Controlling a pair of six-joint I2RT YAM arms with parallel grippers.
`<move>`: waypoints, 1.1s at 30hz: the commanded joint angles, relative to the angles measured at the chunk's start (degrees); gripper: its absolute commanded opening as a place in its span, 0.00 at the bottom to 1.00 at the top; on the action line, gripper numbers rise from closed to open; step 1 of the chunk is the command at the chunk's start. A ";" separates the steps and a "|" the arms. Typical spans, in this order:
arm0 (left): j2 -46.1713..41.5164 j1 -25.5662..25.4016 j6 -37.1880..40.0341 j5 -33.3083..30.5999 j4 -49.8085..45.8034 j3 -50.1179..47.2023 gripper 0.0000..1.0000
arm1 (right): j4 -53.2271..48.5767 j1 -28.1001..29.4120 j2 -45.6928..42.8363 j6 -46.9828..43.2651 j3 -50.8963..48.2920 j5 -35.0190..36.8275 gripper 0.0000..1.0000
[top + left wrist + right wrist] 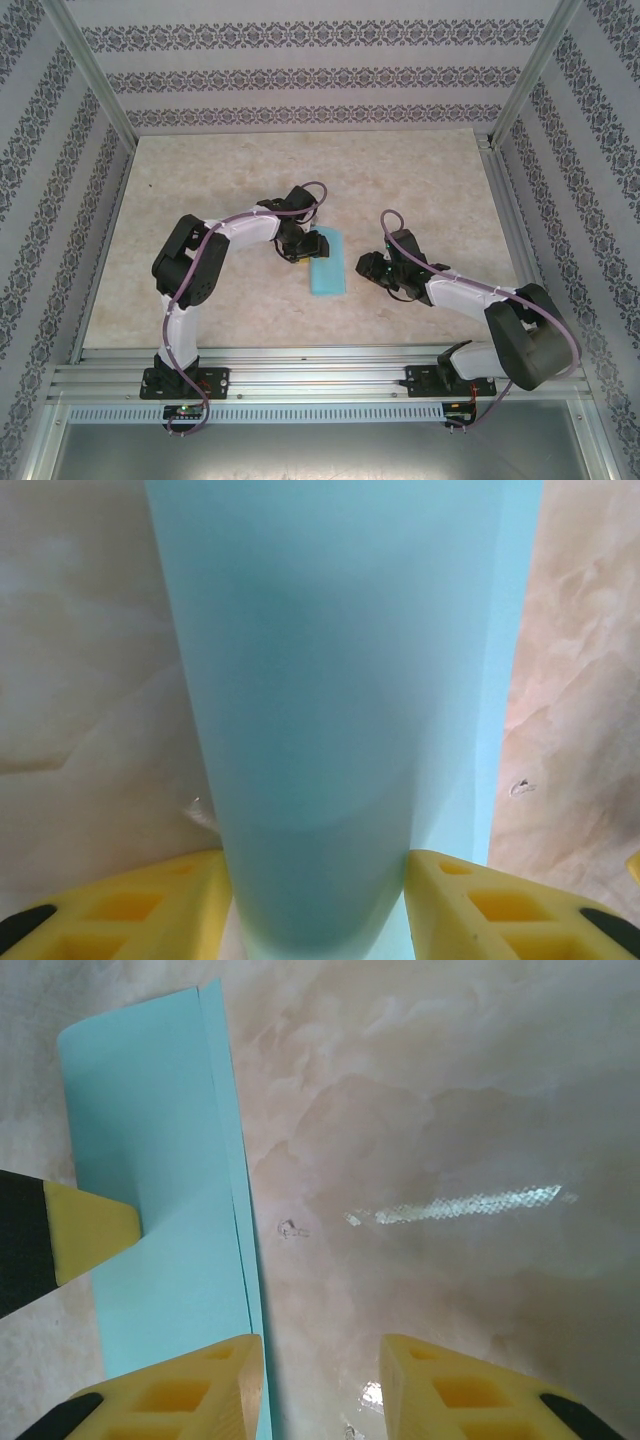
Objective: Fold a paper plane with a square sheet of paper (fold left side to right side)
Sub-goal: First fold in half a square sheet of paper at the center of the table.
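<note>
The square sheet of paper [328,265], light blue, lies folded in half as a narrow strip in the middle of the table. My left gripper [300,248] is at the strip's left edge, about midway along it. In the left wrist view a bulging loop of the paper [340,680] fills the gap between the yellow fingers [150,905] and touches both of them, and the left gripper [318,910] is part open. My right gripper [368,268] stands just right of the strip. In the right wrist view the right gripper [320,1390] is open over bare table, its left finger over the paper's [160,1160] right edge.
The table [200,200] is a pale marbled slab with patterned walls on three sides and an aluminium rail [320,375] along the near edge. One fingertip of the left gripper [90,1230] rests on the paper in the right wrist view.
</note>
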 commanded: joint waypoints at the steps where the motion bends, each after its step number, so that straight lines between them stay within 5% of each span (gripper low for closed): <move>1: 3.77 -2.38 0.91 0.04 0.17 0.59 0.51 | 2.30 -0.80 0.02 0.08 -0.97 -1.35 0.36; 33: 8.56 -5.03 2.93 -2.04 -3.75 5.39 0.57 | 3.22 -1.80 -0.26 0.56 -1.81 -3.37 0.35</move>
